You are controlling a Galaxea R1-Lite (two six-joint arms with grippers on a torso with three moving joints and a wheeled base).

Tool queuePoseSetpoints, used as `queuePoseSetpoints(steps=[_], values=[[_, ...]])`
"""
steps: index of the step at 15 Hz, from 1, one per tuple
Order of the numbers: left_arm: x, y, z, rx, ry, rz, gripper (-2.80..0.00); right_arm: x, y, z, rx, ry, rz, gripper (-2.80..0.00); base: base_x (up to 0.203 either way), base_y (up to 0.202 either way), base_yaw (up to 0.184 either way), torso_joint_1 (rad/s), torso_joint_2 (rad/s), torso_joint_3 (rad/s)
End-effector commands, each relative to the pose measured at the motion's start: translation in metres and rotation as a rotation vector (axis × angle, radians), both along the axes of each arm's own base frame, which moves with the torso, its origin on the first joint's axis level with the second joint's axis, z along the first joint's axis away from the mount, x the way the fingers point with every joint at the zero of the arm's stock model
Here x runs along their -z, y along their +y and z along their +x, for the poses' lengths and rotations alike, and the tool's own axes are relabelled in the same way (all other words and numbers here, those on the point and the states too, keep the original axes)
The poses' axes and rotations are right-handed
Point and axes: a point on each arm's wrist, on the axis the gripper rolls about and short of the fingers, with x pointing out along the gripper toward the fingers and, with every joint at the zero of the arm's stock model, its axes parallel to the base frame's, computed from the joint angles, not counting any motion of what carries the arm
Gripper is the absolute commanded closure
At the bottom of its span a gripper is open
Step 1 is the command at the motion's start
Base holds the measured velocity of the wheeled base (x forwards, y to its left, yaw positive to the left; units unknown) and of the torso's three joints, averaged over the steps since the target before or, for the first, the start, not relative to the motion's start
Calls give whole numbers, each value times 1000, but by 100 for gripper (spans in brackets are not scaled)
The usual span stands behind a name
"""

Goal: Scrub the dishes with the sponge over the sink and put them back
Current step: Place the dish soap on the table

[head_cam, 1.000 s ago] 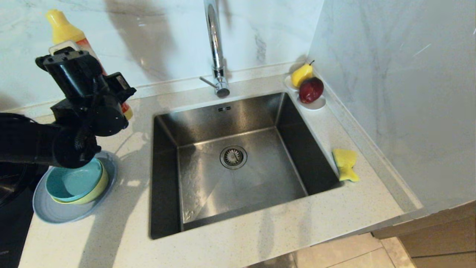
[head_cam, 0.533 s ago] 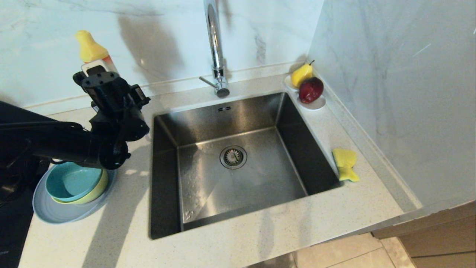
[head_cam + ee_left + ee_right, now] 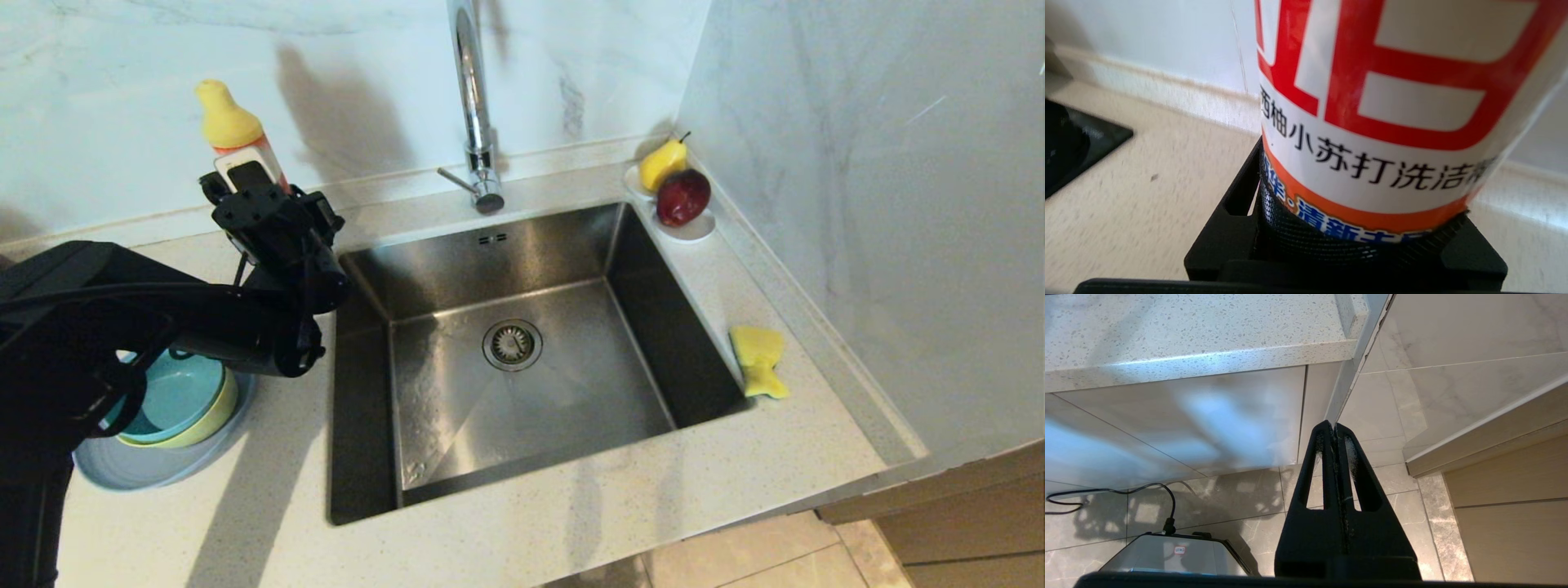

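Note:
My left gripper [image 3: 263, 206] is shut on an upright detergent bottle [image 3: 226, 124] with a yellow cap, over the counter by the sink's back left corner. In the left wrist view its red and white label [image 3: 1372, 102] fills the frame above my left gripper [image 3: 1355, 245]; the bottle's base is hidden. The teal bowl [image 3: 175, 396] sits in the yellow-green bowl [image 3: 219, 415] on the grey-blue plate [image 3: 139, 474], left of the sink [image 3: 522, 425], partly behind my arm. The yellow sponge [image 3: 759, 359] lies on the counter right of the sink. My right gripper [image 3: 1334, 426] hangs shut and empty below the counter edge.
A chrome faucet [image 3: 473, 106] rises behind the sink. A white dish [image 3: 694, 230] with a pear and a red apple stands in the back right corner against the marble wall. A black cooktop [image 3: 1069, 147] lies left of the bottle.
My left arm has carried the bottle right and downward, from high at the left to the counter beside the sink's back left corner. The right arm has not moved.

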Motion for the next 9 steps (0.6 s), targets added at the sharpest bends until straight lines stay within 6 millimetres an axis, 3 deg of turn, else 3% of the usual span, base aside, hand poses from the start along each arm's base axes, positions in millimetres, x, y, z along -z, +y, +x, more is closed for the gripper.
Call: queuePoseSetpoints(steps=[1, 3, 9], values=[[19, -2, 13, -17, -3, 18, 0, 0, 0, 0, 0, -1, -1, 0, 0, 0, 0, 0, 0, 0], [27, -2, 18, -34, -8, 21, 0, 0, 0, 0, -1, -1, -1, 0, 0, 0, 0, 0, 0, 0], [26, 0, 33, -48, -35, 24, 0, 0, 0, 0, 0, -1, -1, 0, 0, 0, 0, 0, 0, 0]])
